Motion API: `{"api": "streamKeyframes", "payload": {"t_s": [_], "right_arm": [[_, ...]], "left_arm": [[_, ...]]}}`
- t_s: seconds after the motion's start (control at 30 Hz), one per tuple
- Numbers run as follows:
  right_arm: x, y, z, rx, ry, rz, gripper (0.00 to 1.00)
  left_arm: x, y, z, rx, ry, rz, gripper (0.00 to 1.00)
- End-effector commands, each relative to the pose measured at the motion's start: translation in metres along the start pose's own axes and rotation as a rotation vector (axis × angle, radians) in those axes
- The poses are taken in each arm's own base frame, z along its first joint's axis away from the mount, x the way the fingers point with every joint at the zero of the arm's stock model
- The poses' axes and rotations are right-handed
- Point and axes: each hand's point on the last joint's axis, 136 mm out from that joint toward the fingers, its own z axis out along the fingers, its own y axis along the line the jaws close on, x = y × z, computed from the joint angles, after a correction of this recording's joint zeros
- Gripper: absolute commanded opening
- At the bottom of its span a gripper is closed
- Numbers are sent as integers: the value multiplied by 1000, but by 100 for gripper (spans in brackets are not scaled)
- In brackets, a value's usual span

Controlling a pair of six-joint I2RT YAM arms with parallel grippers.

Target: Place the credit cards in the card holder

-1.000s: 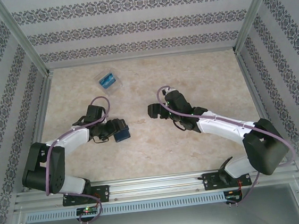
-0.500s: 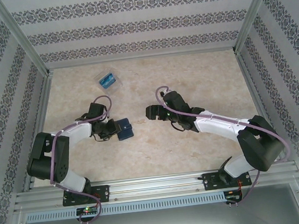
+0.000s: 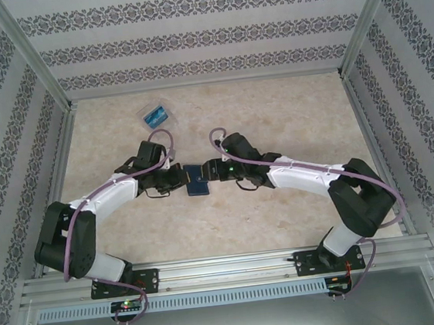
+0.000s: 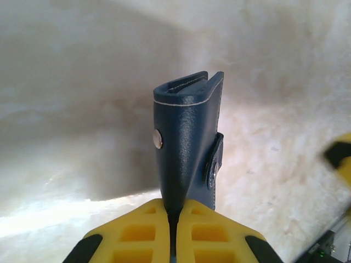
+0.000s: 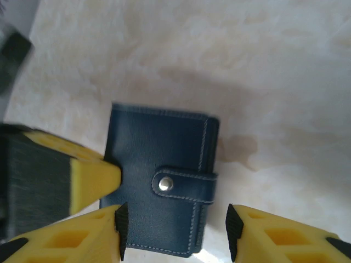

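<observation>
Centrally, left end effector [image 4: 174, 207] grasps card holder [image 5: 159, 186]; right end effector [image 5: 176, 222] released, astride; clear box [image 3: 155, 116] apart.

Bench: pale beige, marbled stone-look bench [image 3: 290, 116], matte, with faint brownish stains.
Far-left part: a small clear plastic box [image 3: 155, 116] lies flat on the bench, turned at a slant, bright blue showing through it.
Surround: grey-patterned wall panels [image 3: 188, 37] on three sides.

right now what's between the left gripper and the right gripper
The card holder: the top view shows it clamped in the left gripper, with the right gripper at its other side.
</observation>
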Motion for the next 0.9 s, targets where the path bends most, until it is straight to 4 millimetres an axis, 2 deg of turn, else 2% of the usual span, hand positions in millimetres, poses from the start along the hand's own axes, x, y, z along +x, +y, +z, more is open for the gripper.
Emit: {"api": "streamKeyframes", "payload": {"t_s": [0.0,0.2,0.37,0.53,0.73,0.87], "right_arm": [[11,0,5,64,46,-47,51],[17,11,10,81,44,-129,48],[14,-4,14,170,18,-143,45],[8,-7,15,208,-1,-160,42],[0,-17,14,270,-30,-182,42],[2,-22,19,287,-27,-168,38]], "left_arm": [[-1,-22,-11,29,-10,8,3],[1,-35,-10,53,26,-2,1],[4,-50,-9,125,50,-2,1],[8,-62,-8,181,71,-3,1],[13,-60,-5,167,103,-20,1],[13,-57,-3,147,110,-27,1]]}}
